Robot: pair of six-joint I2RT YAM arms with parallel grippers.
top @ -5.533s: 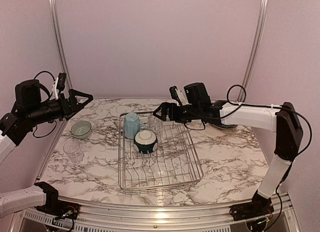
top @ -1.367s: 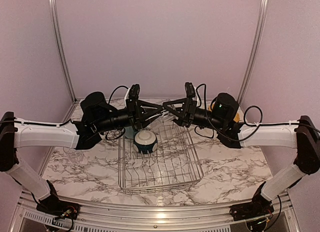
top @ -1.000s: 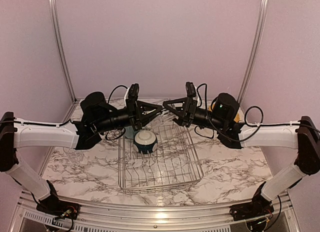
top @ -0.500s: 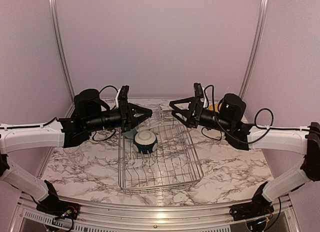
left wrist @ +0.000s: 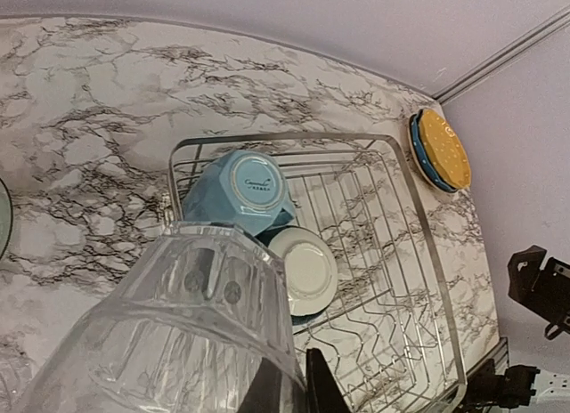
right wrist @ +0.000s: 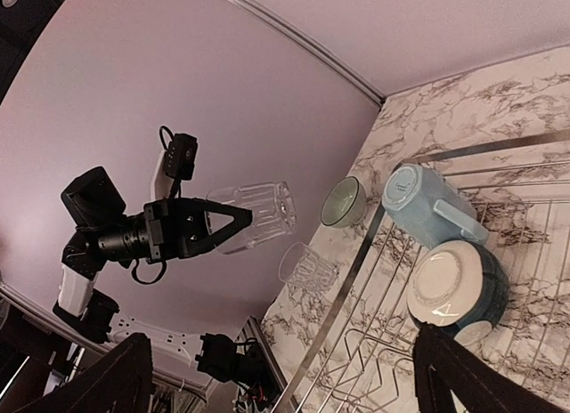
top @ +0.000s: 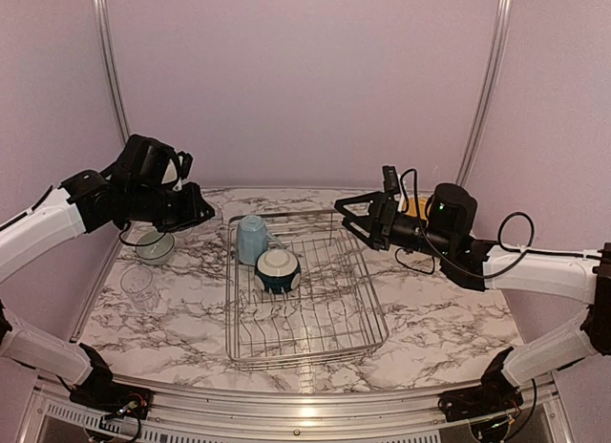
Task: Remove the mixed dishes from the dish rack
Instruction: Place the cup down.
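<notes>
Glass (right wrist: 267, 208) seemingly pinched in left jaws; right jaws wide apart.

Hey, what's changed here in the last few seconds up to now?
The right gripper took a glass from the rack, handed it to the left gripper above the rack, then opened and drew back right. The left gripper carried the glass left. The mug and teal bowl stayed in the rack, the other glass and green bowl on the table.
</notes>
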